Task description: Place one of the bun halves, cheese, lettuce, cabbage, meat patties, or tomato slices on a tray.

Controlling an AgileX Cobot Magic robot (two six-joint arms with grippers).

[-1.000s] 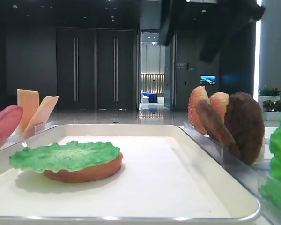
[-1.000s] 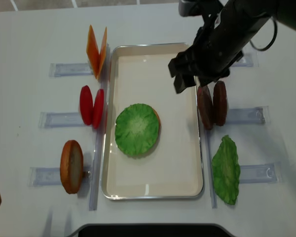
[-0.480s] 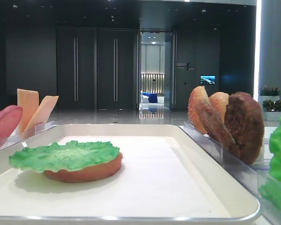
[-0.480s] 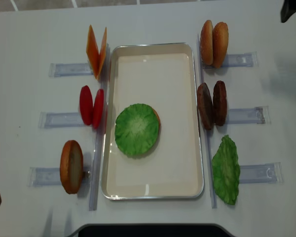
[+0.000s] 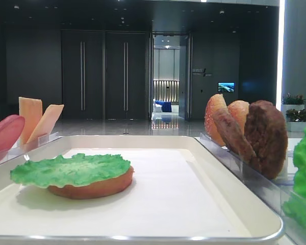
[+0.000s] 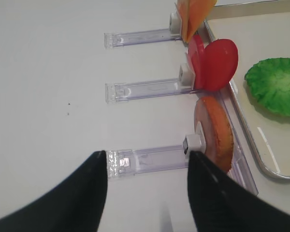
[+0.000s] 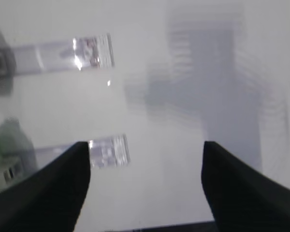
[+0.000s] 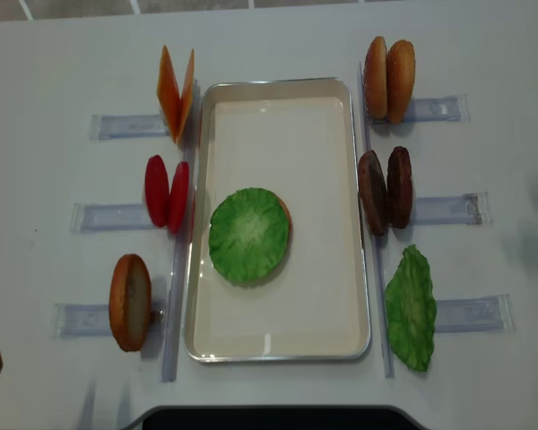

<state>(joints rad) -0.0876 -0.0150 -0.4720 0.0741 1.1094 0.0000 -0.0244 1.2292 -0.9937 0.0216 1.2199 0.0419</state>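
While both arms sit back at the sides of the table (image 8: 36, 54), we judge the items by how they look. Nearest us in the overhead view, a spare lettuce (image 8: 411, 309) leaf lies by its clear holder (image 8: 471, 313) to the right of the tray (image 8: 278, 351); thin and ruffled, it should be light and floppy, best pinched at an edge. On the left side a lone bun half (image 8: 130, 302) stands on edge in its holder, and it looks stiff enough to take across its rim. In the tray's middle, a second lettuce leaf (image 8: 248, 235) already lies flat on a bun half, touching it and covering nearly all of it.

Further back stand the tomato slices (image 8: 167, 193) on the left and the meat patties (image 8: 386, 191) on the right, both upright in pairs just outside the tray rim. We expect the patties to be rough and easy to hold, the tomato smoother and more likely to slip. Farthest are the cheese (image 8: 177, 92) slices, thin and probably bendy, and two more bun halves (image 8: 388, 79).

The left fingers (image 6: 89, 193) stand apart and empty over the table beside the lone bun half. The right fingers (image 7: 48, 193) are also spread wide, holding nothing, over bare table beyond the holders. Above the tray there is open room; its raised rim and the upright pairs hugging it are the edges to clear.
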